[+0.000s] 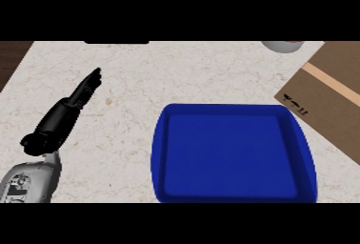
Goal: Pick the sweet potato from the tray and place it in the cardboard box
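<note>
Looking into the blue tray (160, 157), no sweet potato is seen; only its bare blue floor is shown. None is seen on the counter (197, 71) or on top of the cardboard box (330, 109) either, so where it is can't be told (maybe inside the box, maybe w/ the hand that is out of view).

The left hand (83, 93) is seen at the left, well apart from the tray. Its fingers are held straight and together, and nothing is held in them. The right hand is not shown at all, so nothing can be said about its fingers.

Judged from the bare tray, the pick step looks done. The place step may be in hand or done, but that can't be checked. Next, the potato would need to be found & the box looked into.

Lots of bare counter is left btw. the left hand and the tray. The box is near the tray's far right corner and is cut off by the view's right edge. A grey round thing (285, 45) is cut off at the top edge, near the box, so care is needed there.
</note>
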### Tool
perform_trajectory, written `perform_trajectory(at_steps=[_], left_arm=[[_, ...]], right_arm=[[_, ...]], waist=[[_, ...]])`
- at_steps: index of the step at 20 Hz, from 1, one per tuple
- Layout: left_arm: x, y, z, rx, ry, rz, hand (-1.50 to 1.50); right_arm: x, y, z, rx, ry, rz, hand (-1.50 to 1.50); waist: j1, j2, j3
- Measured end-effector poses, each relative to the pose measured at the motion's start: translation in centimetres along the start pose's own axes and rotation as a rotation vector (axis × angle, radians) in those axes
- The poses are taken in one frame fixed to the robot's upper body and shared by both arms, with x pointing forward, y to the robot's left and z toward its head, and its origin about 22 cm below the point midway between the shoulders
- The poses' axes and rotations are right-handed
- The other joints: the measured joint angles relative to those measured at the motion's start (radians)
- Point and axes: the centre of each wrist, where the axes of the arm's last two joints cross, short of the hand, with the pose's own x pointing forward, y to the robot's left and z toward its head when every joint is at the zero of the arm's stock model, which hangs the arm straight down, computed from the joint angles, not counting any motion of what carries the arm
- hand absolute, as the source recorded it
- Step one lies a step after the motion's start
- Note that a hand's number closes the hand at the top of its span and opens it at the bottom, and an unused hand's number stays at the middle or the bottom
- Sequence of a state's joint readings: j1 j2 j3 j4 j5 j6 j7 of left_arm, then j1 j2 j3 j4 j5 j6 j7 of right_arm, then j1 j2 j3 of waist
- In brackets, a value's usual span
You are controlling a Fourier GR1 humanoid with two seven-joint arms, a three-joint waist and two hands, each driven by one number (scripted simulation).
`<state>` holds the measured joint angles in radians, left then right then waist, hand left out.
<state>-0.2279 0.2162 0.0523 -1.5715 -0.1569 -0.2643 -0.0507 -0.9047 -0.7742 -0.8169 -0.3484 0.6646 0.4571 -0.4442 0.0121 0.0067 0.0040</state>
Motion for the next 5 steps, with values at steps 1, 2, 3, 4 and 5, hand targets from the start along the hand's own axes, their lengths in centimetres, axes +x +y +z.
perform_trajectory(at_steps=[1,2,3,4,5], left_arm=[[0.0,-0.3,-0.1,-0.003,-0.003,0.006,0.0],[0.2,-0.4,-0.1,-0.005,-0.006,0.004,0.0],[0.0,-0.3,-0.1,-0.005,-0.005,0.0,0.0],[-0.1,-0.4,-0.1,-0.007,-0.006,-0.002,0.0],[-0.3,-0.4,0.0,-0.007,-0.008,0.002,0.0]], right_arm=[[-0.1,-0.3,0.1,-0.034,0.009,-0.054,-1.5],[-0.4,-0.8,0.5,-0.069,0.017,-0.1,-1.5],[-0.5,-1.3,0.8,-0.097,0.025,-0.142,-1.5],[-0.8,-1.7,1.3,-0.127,0.03,-0.175,-1.5],[-1.0,-2.3,1.8,-0.157,0.034,-0.203,-1.5]], waist=[[0.003,0.002,0.0],[0.006,0.003,0.0],[0.008,0.005,0.0],[0.011,0.007,0.0],[0.013,0.009,0.0]])
